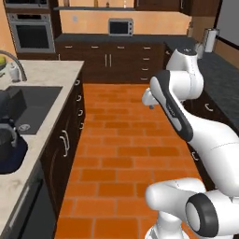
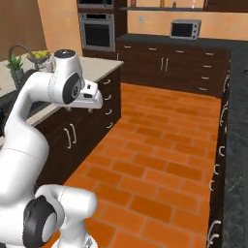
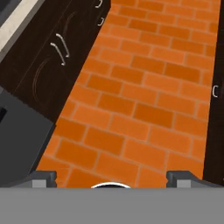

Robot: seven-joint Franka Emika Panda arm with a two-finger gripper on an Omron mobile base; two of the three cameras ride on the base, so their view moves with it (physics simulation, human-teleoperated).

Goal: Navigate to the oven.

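Observation:
The oven (image 1: pixel 31 32) is built into the tall cabinet at the far end of the kitchen, steel-framed with a dark glass door and a bar handle; the right base view shows the oven (image 2: pixel 97 31) past the island's far corner. My gripper (image 3: pixel 112 180) hangs over the brick floor in the aisle, far from the oven. Its fingertips (image 3: pixel 43 178) stand wide apart, open, with nothing between them. In the left base view the gripper (image 1: pixel 149 103) points down at mid-aisle.
An island counter (image 1: pixel 44 77) with a sink, faucet (image 1: pixel 14 60) and dark kettle (image 1: pixel 9 149) lines the left. Dark cabinets (image 2: pixel 220 145) line the right. A silver microwave (image 1: pixel 121 26) sits on the back counter. The orange brick aisle (image 1: pixel 116 140) runs ahead.

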